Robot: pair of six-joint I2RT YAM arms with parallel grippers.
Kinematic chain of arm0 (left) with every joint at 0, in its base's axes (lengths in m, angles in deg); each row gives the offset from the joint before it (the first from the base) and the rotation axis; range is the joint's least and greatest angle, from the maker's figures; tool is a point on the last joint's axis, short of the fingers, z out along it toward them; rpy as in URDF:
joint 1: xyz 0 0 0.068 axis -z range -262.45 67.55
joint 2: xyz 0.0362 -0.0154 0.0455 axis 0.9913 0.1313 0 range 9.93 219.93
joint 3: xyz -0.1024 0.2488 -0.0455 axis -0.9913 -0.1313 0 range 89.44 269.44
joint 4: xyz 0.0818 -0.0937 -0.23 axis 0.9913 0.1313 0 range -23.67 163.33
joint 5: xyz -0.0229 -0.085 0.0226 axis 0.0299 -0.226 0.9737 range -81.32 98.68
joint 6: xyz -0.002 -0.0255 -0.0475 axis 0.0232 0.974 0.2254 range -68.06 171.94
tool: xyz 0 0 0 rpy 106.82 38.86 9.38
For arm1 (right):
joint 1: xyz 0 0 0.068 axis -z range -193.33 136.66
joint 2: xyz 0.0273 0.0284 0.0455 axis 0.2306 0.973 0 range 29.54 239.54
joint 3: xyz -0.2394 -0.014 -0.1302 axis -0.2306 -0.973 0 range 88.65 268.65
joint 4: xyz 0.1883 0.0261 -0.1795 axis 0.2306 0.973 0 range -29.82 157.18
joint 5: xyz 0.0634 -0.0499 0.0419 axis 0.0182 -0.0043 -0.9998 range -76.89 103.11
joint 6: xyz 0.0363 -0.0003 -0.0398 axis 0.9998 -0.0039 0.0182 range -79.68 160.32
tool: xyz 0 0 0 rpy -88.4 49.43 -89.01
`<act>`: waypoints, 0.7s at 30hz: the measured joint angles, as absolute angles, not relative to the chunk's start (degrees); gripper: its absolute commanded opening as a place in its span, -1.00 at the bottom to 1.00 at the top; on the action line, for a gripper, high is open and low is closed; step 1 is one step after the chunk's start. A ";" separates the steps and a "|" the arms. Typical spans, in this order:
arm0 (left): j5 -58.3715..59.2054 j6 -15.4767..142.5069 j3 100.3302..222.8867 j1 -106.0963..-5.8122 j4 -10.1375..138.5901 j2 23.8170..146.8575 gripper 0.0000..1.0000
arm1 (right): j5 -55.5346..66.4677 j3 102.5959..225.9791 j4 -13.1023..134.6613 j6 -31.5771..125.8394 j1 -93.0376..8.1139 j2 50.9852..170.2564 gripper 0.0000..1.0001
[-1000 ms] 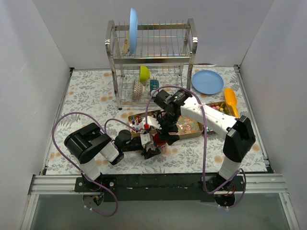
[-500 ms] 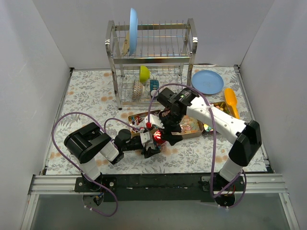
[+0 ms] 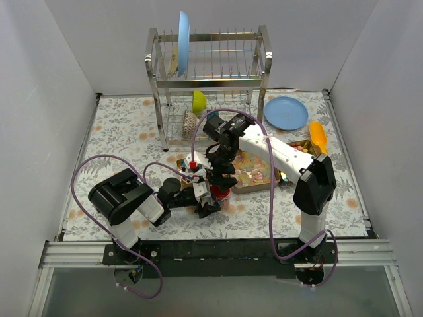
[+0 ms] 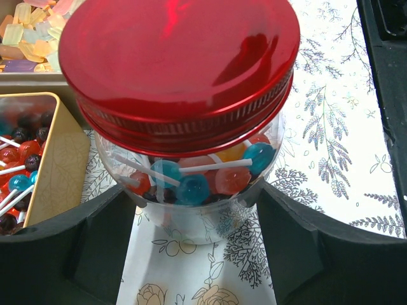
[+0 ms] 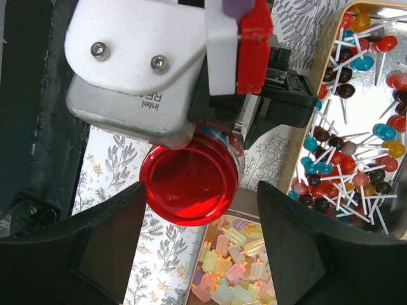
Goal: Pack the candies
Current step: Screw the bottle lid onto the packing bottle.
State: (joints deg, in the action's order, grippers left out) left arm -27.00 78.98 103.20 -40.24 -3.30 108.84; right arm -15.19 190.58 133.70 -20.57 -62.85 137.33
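Left hand [image 4: 194, 206] clamps the clear jar [image 4: 191, 222], red lid [image 4: 178, 57] sitting on it; right hand [image 5: 200, 210] hangs open above. Candies [image 4: 191, 187] in jar and tray [image 4: 60, 165] beside: probably light, hard, slippery, so pinch each by its stick.

Jar sides: the jar [image 4: 210, 219] has both sides taken by the left gripper [image 4: 194, 190], whose fingers [image 4: 70, 254] press against the glass.
Over the lid [image 4: 181, 63]: the right gripper [image 5: 200, 190] hangs with its jaws wide, straddling the lid; the left arm's camera box [image 5: 133, 70] crowds one side.
Beside jar: the tray [image 4: 60, 159] wall stands close to one finger.
Back: the dish rack [image 3: 208, 86] blocks the middle.
Open room: bare table [image 3: 119, 132] at far left.
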 measured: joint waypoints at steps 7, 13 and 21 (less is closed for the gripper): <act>-26.96 79.03 103.22 -40.24 -3.27 108.84 -1.00 | -15.82 190.04 133.72 -21.05 -62.85 137.26 0.54; -26.89 79.05 103.24 -40.24 -3.27 108.84 -1.00 | -15.62 186.87 133.55 -20.98 -62.85 136.76 0.53; -27.16 79.01 103.46 -40.17 -3.16 108.91 -1.00 | -14.16 181.86 130.20 -19.60 -62.83 132.41 0.50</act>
